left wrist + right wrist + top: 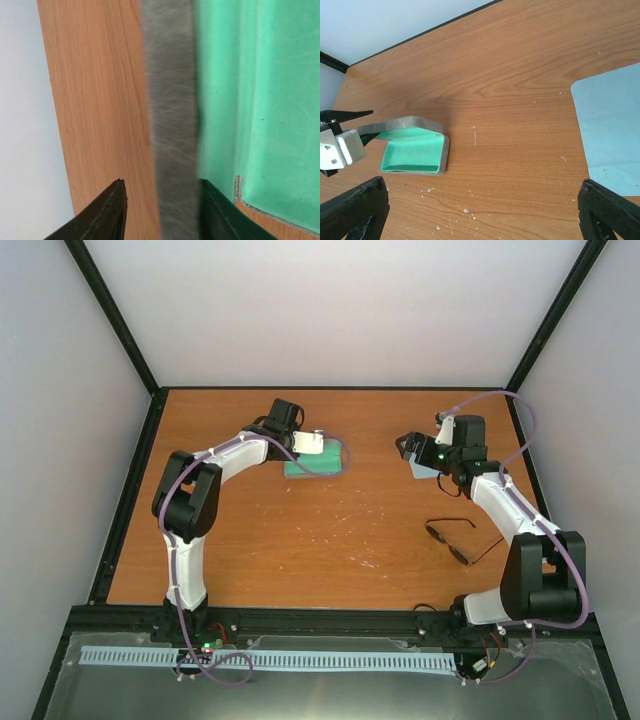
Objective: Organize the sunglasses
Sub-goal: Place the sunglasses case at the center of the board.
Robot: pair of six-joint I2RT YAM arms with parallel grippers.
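The sunglasses [458, 541], thin black wire frame with dark lenses, lie on the table at the right, near the right arm's base. The grey case [318, 462] with green lining stands open at the back centre. My left gripper [316, 443] is at the case's raised lid. In the left wrist view the lid's grey edge [172, 115] runs between the parted fingers of the left gripper [162, 187]; one finger touches it, the other stands clear. My right gripper [482, 200] hangs wide open over bare table, holding nothing. The sunglasses do not show in either wrist view.
A pale blue cloth [612, 130] lies flat on the table under the right arm's wrist [445, 455]. The open case [415, 150] shows at the left of the right wrist view. Black frame rails and grey walls bound the table.
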